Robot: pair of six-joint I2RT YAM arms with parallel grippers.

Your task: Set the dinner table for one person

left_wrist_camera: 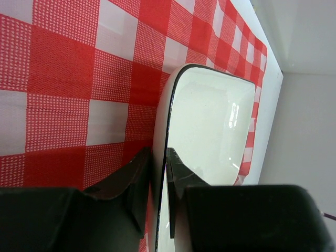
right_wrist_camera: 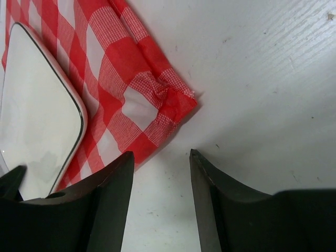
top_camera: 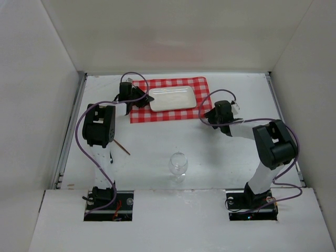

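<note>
A white rectangular plate [top_camera: 173,97] lies on a red-and-white checked cloth [top_camera: 168,114] at the back of the white dinner table [top_camera: 157,142]. My left gripper [top_camera: 144,98] is shut on the plate's left rim. In the left wrist view its fingers [left_wrist_camera: 137,173] pinch the rim of the plate [left_wrist_camera: 210,121] over the cloth [left_wrist_camera: 68,79]. My right gripper [top_camera: 212,116] is open and empty. It hovers over the bare table [right_wrist_camera: 262,79] just off the rumpled right front corner of the cloth [right_wrist_camera: 142,79], with the plate [right_wrist_camera: 37,105] to its left.
A clear stemmed glass [top_camera: 178,165] stands near the front middle of the table. A thin brown stick [top_camera: 122,147] lies by the left arm. White walls enclose the table on three sides, with metal rails along its side edges.
</note>
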